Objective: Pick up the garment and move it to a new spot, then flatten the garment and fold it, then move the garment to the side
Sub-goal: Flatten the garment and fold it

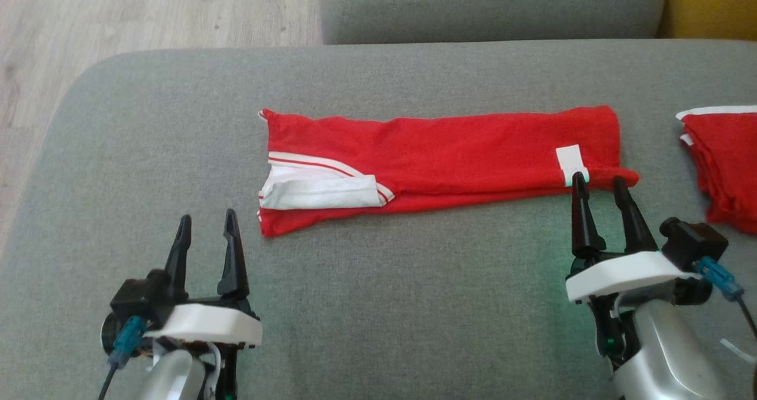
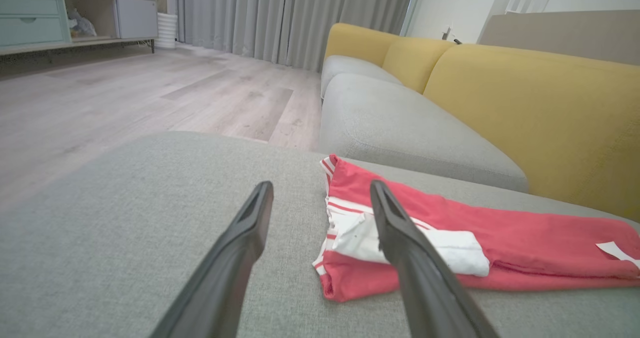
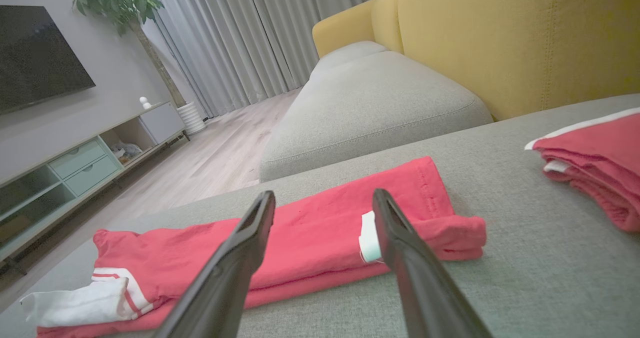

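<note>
Red garment [image 1: 449, 151] lies flat as a long folded strip on the grey seat cushion [image 1: 414, 305], not held. It runs from just ahead of the left claw [image 1: 207, 222] across to the tips of the right claw [image 1: 598, 181].

White tag [image 1: 571, 162] sits on the strip's end right at the right claw's left fingertip. White striped flap [image 1: 322, 190] lies on the other end, ahead of the left claw and to its right.

Right claw: jaws wide, nothing between them, tips at the garment's near edge by the tag. Cannot tell if they touch the cloth.

Left claw: jaws wide, empty, over bare cushion just short of the garment's near corner, apart from it.

Second red folded pile [image 1: 724, 163] is to the right of the right claw, apart from the strip. Yellow backrest [image 3: 500, 38] stands beyond the right claw, and wood floor [image 1: 148, 9] lies beyond the left claw, past the cushion edge.
</note>
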{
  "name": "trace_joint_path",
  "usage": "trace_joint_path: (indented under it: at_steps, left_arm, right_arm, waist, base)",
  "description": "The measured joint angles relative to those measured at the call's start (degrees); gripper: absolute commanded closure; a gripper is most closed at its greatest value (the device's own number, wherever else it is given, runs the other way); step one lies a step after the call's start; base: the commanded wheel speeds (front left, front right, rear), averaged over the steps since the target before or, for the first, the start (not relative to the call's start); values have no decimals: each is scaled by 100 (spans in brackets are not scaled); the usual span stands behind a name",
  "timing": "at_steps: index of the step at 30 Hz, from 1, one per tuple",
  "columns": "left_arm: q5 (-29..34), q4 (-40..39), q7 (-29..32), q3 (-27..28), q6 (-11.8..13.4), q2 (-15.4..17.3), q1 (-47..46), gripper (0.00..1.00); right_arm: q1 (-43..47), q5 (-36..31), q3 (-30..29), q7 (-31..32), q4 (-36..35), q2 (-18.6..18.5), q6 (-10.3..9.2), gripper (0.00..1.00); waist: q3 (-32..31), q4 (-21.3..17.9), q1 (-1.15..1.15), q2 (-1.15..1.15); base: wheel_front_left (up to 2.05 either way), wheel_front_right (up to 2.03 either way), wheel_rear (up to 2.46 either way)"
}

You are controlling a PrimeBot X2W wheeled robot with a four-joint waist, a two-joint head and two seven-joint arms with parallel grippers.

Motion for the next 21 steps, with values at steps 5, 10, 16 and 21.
trace_joint_path:
  at_steps: [5, 10, 16, 21]
  left_arm:
    - [274, 135, 0, 162, -268, -145, -122, 0]
    - [461, 171, 0, 296, -452, -338, -533, 0]
    - [648, 364, 0, 376, -636, -503, -639, 0]
    - [739, 455, 0, 569, -755, -553, -753, 0]
  right_arm:
    - [-247, -456, -292, 0, 209, 38, 0, 0]
    - [-1126, -1147, -1255, 312, 828, 51, 0, 0]
    - [-1831, -2030, -2564, 666, 1894, 44, 0, 0]
    - [-2085, -2543, -3143, 683, 2664, 46, 0, 0]
  waist:
    - [214, 47, 0, 0]
    - [532, 126, 1, 0]
    - [883, 275, 2, 0]
    - [1011, 389, 1, 0]
  base:
    - [0, 0, 0]
    - [0, 0, 0]
    - [0, 0, 0]
    - [0, 0, 0]
